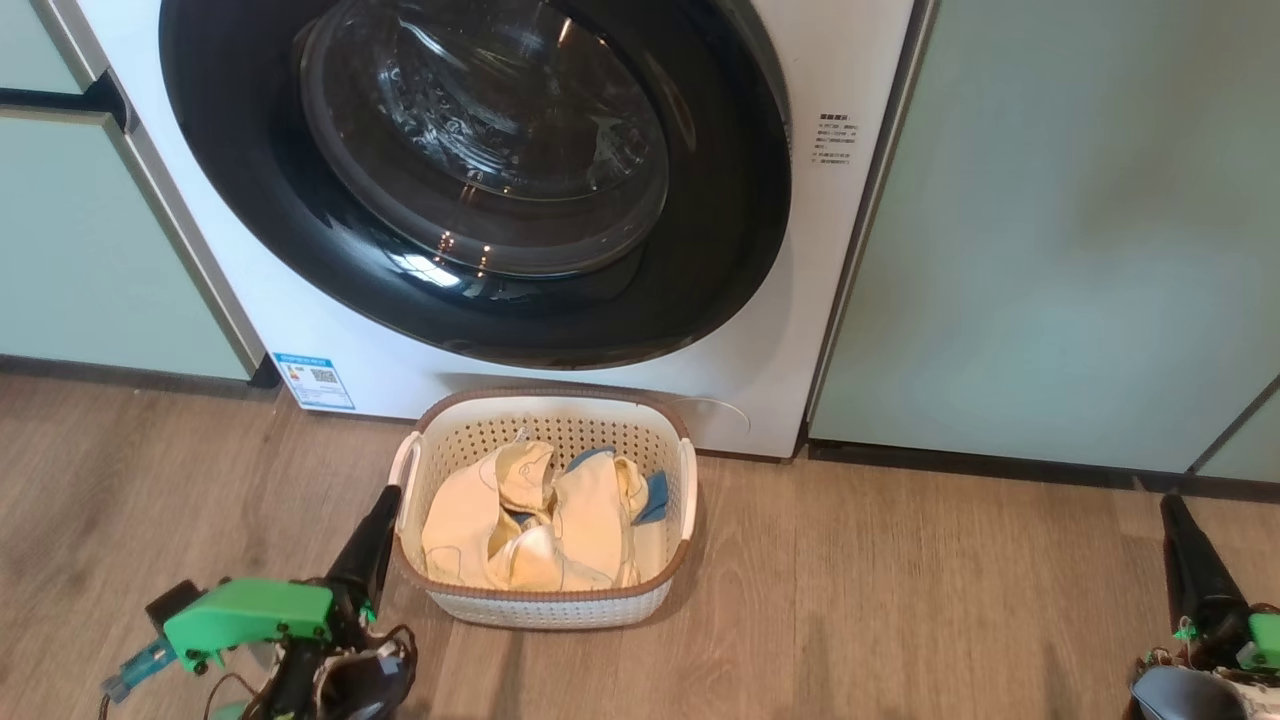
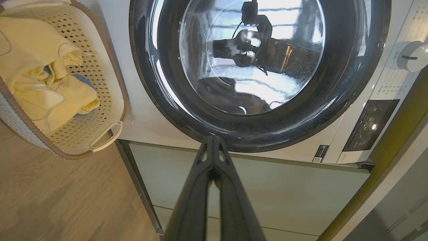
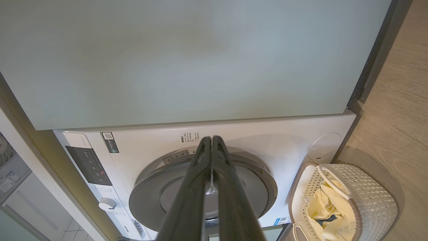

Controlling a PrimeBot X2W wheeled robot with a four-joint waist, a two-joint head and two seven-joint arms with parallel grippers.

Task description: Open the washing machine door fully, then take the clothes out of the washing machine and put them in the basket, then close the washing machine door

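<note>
Left pincer (image 1: 385, 496) just beside the basket (image 1: 560, 393) of clothes (image 1: 540, 520), right pincer (image 1: 1172, 505) well apart from it, both pinched together and empty; the blue sticker (image 1: 314, 380) is unreadable.

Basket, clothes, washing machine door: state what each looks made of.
Basket: probably moulded plastic, matt cream-white with a brown rim; its walls are perforated in even rows. Clothes: soft woven or knit cloth, matt cream and pale yellow; they fold and crumple. Washing machine door: glossy black ring, plastic or glass by its sharp reflections, around a clear bulging window, likely glass.
</note>
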